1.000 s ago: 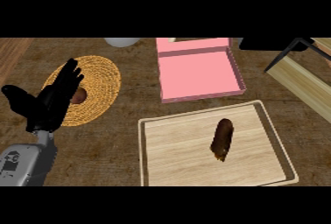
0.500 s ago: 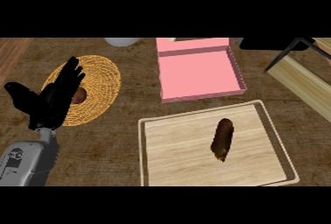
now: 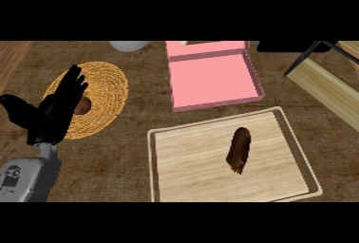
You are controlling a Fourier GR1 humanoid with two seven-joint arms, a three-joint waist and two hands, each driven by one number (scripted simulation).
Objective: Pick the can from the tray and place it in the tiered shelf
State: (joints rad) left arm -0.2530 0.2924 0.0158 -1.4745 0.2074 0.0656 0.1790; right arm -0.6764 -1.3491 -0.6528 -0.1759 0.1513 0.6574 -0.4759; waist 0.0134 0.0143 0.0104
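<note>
I see the brown can (image 3: pixel 239 150) lying on its side in the wooden tray (image 3: pixel 184 185). My left robot hand (image 3: pixel 54 112) hangs spread wide above the woven mat (image 3: pixel 105 90).

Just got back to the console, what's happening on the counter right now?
The can lies on its side in the wooden tray, with no hand on it. The left hand is open, fingers straight, over the woven mat at the left. The right hand is out of view. The tiered shelf shows at the upper right, with an open pink box beside it.
</note>
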